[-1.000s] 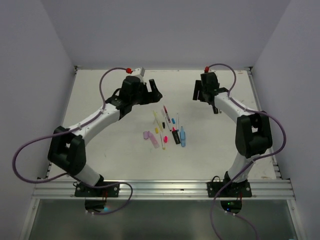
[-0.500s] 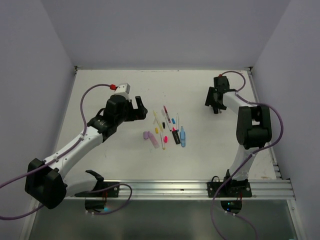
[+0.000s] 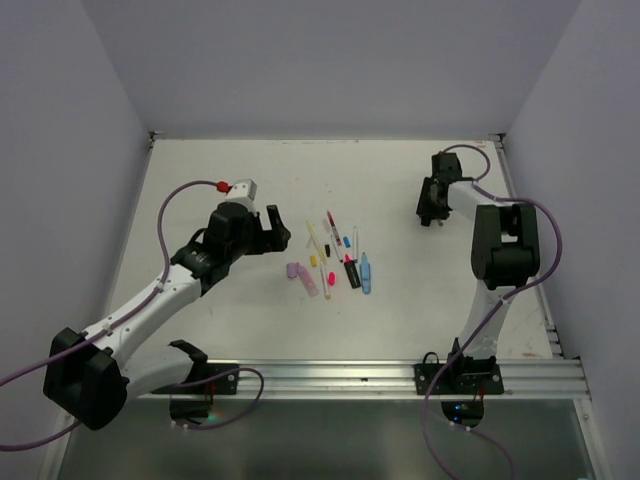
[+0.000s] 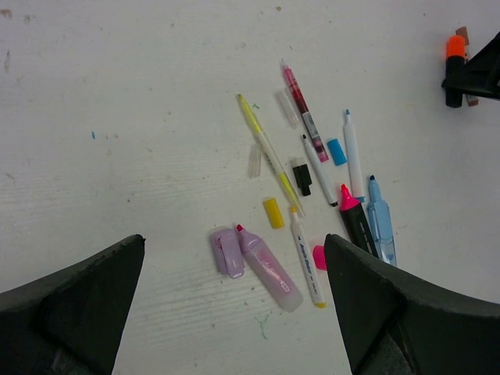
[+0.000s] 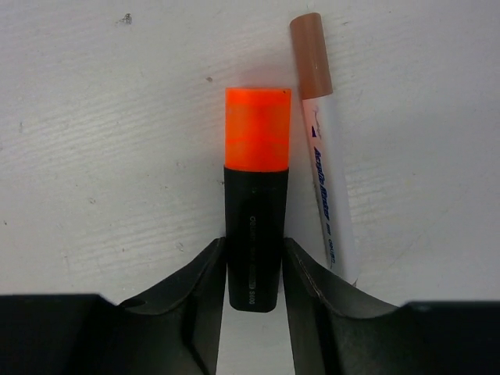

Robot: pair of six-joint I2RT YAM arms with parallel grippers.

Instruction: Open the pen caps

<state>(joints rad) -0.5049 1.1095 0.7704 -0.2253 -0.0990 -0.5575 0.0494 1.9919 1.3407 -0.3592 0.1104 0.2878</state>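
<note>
In the right wrist view my right gripper (image 5: 254, 244) is shut on the black body of a highlighter (image 5: 255, 234) lying on the table; its orange cap (image 5: 258, 129) is on. A white pen (image 5: 332, 203) with a brown cap (image 5: 310, 53) lies right beside it. My left gripper (image 4: 234, 242) stands wide open above a cluster of pens, holding nothing. Loose pen caps lie there: lilac (image 4: 227, 251), yellow (image 4: 273, 212), pink (image 4: 319, 256), blue (image 4: 336, 151). The lilac highlighter (image 4: 269, 269) is uncapped. In the top view the left gripper (image 3: 275, 228) is left of the cluster (image 3: 335, 260), and the right gripper (image 3: 428, 218) is at the far right.
Uncapped thin pens, a black-bodied pink highlighter (image 4: 356, 221) and a blue highlighter (image 4: 380, 223) lie close together mid-table. White walls enclose the table (image 3: 240, 310) on three sides. A rail (image 3: 330, 375) runs along the near edge.
The left arm drew back toward the near left with its jaws opening fully. The right gripper moved right and down, and its jaws narrowed onto the orange-capped highlighter.
</note>
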